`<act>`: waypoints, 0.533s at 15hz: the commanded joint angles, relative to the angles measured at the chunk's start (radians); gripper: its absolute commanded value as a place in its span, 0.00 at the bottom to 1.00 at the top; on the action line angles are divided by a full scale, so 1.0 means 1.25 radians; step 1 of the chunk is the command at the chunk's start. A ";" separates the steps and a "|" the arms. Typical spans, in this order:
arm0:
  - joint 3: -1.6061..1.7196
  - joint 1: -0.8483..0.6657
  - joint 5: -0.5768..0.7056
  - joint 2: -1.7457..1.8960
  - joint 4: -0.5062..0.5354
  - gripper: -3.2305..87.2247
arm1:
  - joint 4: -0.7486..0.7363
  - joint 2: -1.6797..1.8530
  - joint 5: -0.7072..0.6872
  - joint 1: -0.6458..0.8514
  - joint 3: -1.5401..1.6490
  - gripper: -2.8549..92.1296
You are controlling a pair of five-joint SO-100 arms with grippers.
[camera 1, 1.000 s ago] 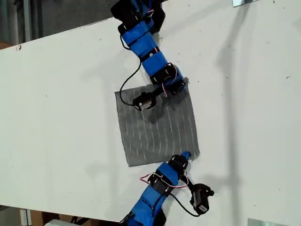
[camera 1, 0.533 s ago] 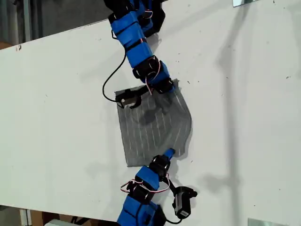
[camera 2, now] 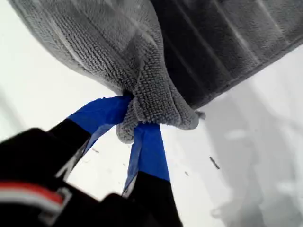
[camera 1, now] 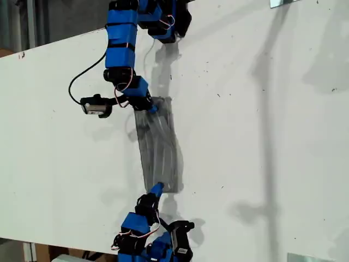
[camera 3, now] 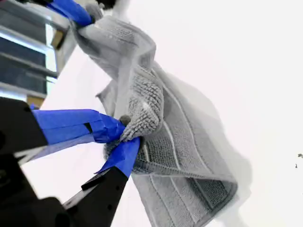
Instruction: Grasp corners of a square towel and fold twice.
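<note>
Exterior view showed the towel (camera 1: 158,153) half-folded on the white table (camera 1: 262,142), my first gripper (camera 2: 135,124) and second gripper (camera 3: 122,138) each pinching a bunched corner, which looked thin enough to slip mid-fold.

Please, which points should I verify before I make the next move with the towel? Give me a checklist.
1. My first hand shut on a corner of the towel: ok.
2. My second hand shut on another corner: ok.
3. Upper layer's edge lined up with the lower layer's edge: cannot tell.
4. Towel flat on the table: not ok, it is bunched at both hands.
</note>
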 commanded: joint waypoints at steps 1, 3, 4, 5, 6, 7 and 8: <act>0.010 -0.104 0.034 0.016 0.004 0.04 | -0.045 -0.016 -0.055 0.107 -0.013 0.03; 0.001 -0.187 0.070 -0.026 0.006 0.04 | -0.049 -0.090 -0.092 0.164 -0.069 0.03; -0.006 -0.233 0.088 -0.055 0.010 0.04 | -0.047 -0.131 -0.115 0.193 -0.108 0.03; -0.022 -0.276 0.110 -0.098 0.007 0.04 | -0.040 -0.172 -0.135 0.222 -0.148 0.03; -0.052 -0.313 0.135 -0.150 0.007 0.04 | -0.031 -0.212 -0.151 0.247 -0.188 0.03; -0.094 -0.346 0.157 -0.210 0.010 0.04 | -0.020 -0.252 -0.168 0.268 -0.234 0.03; -0.155 -0.374 0.182 -0.277 0.021 0.04 | 0.009 -0.292 -0.188 0.288 -0.301 0.03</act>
